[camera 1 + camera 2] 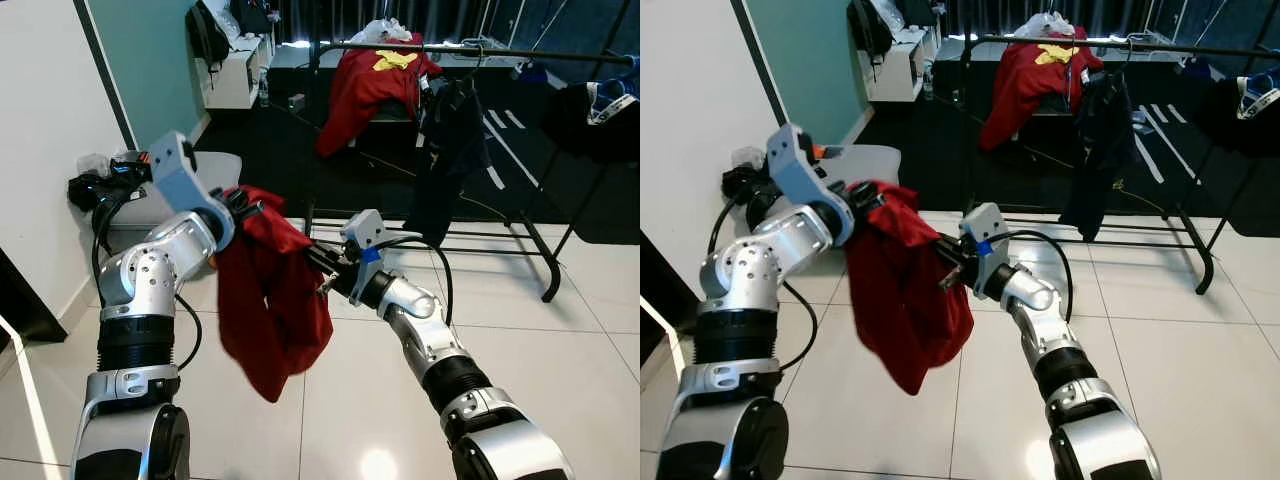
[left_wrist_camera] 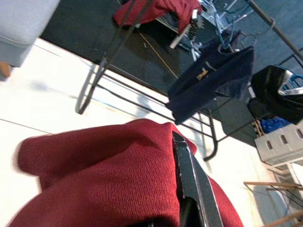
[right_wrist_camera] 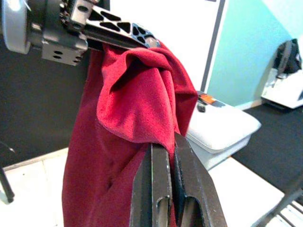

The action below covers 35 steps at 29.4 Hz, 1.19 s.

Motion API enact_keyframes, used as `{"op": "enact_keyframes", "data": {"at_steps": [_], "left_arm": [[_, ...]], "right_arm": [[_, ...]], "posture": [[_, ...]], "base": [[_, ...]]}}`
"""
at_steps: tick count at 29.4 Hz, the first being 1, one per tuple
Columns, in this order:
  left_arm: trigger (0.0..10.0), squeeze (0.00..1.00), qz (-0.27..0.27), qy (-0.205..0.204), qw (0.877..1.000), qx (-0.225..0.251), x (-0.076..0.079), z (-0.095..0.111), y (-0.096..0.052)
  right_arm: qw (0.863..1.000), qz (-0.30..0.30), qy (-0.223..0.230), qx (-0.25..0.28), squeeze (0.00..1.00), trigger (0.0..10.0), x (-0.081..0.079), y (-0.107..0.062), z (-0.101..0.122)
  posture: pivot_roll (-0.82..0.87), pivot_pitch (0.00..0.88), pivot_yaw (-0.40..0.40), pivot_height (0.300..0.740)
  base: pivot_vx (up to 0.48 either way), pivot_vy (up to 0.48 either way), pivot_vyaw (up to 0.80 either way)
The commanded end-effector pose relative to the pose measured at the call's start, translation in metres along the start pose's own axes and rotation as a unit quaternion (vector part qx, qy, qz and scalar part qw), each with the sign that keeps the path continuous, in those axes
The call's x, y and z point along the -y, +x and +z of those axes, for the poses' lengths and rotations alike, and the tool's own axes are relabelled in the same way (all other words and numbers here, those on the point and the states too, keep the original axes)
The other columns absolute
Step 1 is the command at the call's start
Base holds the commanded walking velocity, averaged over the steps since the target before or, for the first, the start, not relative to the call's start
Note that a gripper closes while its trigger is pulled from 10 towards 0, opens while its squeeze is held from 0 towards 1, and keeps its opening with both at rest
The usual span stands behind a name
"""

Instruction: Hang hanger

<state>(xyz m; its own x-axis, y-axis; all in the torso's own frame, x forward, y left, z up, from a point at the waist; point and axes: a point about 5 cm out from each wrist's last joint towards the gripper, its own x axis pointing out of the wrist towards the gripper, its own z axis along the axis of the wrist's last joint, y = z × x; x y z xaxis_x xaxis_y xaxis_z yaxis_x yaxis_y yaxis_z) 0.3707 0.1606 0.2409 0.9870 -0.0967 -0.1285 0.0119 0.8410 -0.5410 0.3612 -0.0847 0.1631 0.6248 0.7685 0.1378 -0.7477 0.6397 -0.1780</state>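
Note:
A dark red garment (image 1: 270, 300) hangs in front of me, held up between both arms. My left gripper (image 1: 248, 207) is shut on its upper corner, and one black finger (image 2: 190, 176) lies against the cloth. My right gripper (image 1: 322, 270) is shut on a fold at the garment's right edge; the closed fingertips (image 3: 163, 147) pinch red fabric. I can make out no hanger in the cloth. Behind stands a black clothes rack with its rail (image 1: 470, 48) across the top. A dark navy garment (image 1: 450, 150) hangs from the rail.
Another red garment (image 1: 370, 80) lies draped behind the rack's left end, and a black one (image 1: 590, 115) at its right. The rack's floor bars (image 1: 500, 240) cross just beyond my right arm. A grey stool (image 1: 215, 168) and black cables (image 1: 100, 185) sit by the left wall.

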Motion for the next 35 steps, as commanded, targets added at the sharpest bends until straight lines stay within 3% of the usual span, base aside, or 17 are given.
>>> {"op": "enact_keyframes", "data": {"at_steps": [1, 2, 4, 8, 14, 15, 18, 19, 20, 21, 22, 23, 30, 31, 32, 33, 35], "left_arm": [[0.0, 0.0, 0.068, 0.01, 0.996, 0.052, -0.027, 0.02, -0.005], [0.0, 0.0, 0.068, 0.01, 0.996, 0.052, -0.027, 0.02, -0.005], [0.0, 0.0, 0.105, 0.021, 0.992, 0.065, -0.043, 0.025, -0.008], [0.0, 0.0, 0.114, 0.029, 0.991, 0.067, -0.047, 0.025, -0.01], [0.0, 0.0, 0.052, 0.141, 0.988, 0.041, -0.037, 0.022, -0.013], [0.5, 0.0, 0.04, 0.161, 0.985, 0.04, -0.035, 0.022, -0.013], [0.9, 0.0, 0.032, 0.177, 0.983, 0.038, -0.033, 0.021, -0.014], [3.9, 0.0, 0.021, 0.189, 0.981, 0.038, -0.032, 0.021, -0.015], [3.9, 0.0, 0.021, 0.189, 0.981, 0.038, -0.032, 0.021, -0.015], [8.9, 0.0, 0.012, 0.202, 0.979, 0.039, -0.03, 0.02, -0.016], [8.9, 0.0, 0.012, 0.202, 0.979, 0.039, -0.03, 0.02, -0.016], [10.0, 1.0, 0.004, 0.209, 0.977, 0.039, -0.028, 0.019, -0.017], [10.0, 1.0, 0.006, 0.219, 0.975, 0.039, -0.028, 0.017, -0.017], [10.0, 0.56, 0.018, 0.22, 0.975, 0.039, -0.032, 0.017, -0.017], [10.0, 0.56, 0.026, 0.22, 0.974, 0.039, -0.035, 0.017, -0.016], [10.0, 0.0, 0.033, 0.224, 0.974, 0.033, -0.039, 0.016, -0.016], [10.0, 0.0, 0.036, 0.226, 0.973, 0.029, -0.041, 0.015, -0.016]], "right_arm": [[1.0, -0.003, 0.01, -0.008, 0.0, 0.0, 0.005, -0.012, -0.005], [1.0, -0.003, 0.01, -0.008, 0.0, 0.0, 0.005, -0.012, -0.005], [1.0, -0.015, 0.005, 0.002, 0.0, 0.0, 0.02, -0.023, 0.005], [0.999, -0.033, 0.007, 0.018, 0.0, 0.0, 0.033, -0.028, 0.016], [0.997, -0.056, 0.007, 0.045, 0.0, 0.0, 0.057, -0.032, 0.043], [0.997, -0.062, 0.003, 0.048, 0.0, 0.0, 0.062, -0.034, 0.048], [0.996, -0.067, 0.003, 0.053, 0.0, 0.0, 0.066, -0.036, 0.052], [0.996, -0.07, 0.005, 0.058, 0.0, 0.0, 0.068, -0.037, 0.056], [0.996, -0.07, 0.005, 0.058, 0.0, 0.0, 0.068, -0.037, 0.056], [0.996, -0.07, 0.006, 0.06, 0.0, 0.0, 0.069, -0.038, 0.058], [0.996, -0.07, 0.006, 0.06, 0.0, 0.0, 0.069, -0.038, 0.058], [0.996, -0.069, 0.008, 0.06, 0.0, 0.0, 0.069, -0.038, 0.058], [0.996, -0.053, 0.018, 0.062, 0.0, 0.0, 0.066, -0.036, 0.06], [0.996, -0.05, 0.022, 0.065, 0.0, 0.0, 0.066, -0.035, 0.062], [0.996, -0.048, 0.024, 0.066, 0.0, 0.0, 0.066, -0.035, 0.062], [0.996, -0.049, 0.029, 0.065, 0.0, 0.0, 0.066, -0.035, 0.063], [0.996, -0.05, 0.032, 0.064, 0.0, 0.0, 0.067, -0.035, 0.063]], "posture": [[0.11, 0.045, 0.033, 0.74], [0.11, 0.045, 0.033, 0.74], [0.11, 0.041, 0.031, 0.74], [0.11, 0.037, 0.03, 0.74], [0.11, 0.019, 0.028, 0.74], [0.1, 0.017, 0.027, 0.74], [0.1, 0.017, 0.027, 0.74], [0.1, 0.01, 0.025, 0.74], [0.1, 0.01, 0.025, 0.74], [0.1, 0.009, 0.025, 0.74], [0.1, 0.009, 0.025, 0.74], [0.1, 0.005, 0.024, 0.74], [0.1, 0.003, 0.024, 0.74], [0.1, 0.003, 0.024, 0.74], [0.1, 0.003, 0.024, 0.74], [0.1, 0.004, 0.023, 0.74], [0.1, 0.004, 0.023, 0.74]], "base": [[0.0, 0.0, 0.0], [0.0, 0.0, 0.0], [0.0, 0.0, 0.0], [0.0, 0.0, 0.0], [0.0, 0.0, 0.0], [0.0, 0.0, 0.0], [0.0, 0.0, 0.0], [0.0, 0.0, 0.0], [0.0, 0.0, 0.0], [0.0, 0.0, 0.0], [0.0, 0.0, 0.0], [0.0, 0.0, 0.0], [0.0, 0.0, 0.0], [0.0, 0.0, 0.0], [0.0, 0.0, 0.0], [0.0, 0.0, 0.0], [0.0, 0.0, 0.0]]}}
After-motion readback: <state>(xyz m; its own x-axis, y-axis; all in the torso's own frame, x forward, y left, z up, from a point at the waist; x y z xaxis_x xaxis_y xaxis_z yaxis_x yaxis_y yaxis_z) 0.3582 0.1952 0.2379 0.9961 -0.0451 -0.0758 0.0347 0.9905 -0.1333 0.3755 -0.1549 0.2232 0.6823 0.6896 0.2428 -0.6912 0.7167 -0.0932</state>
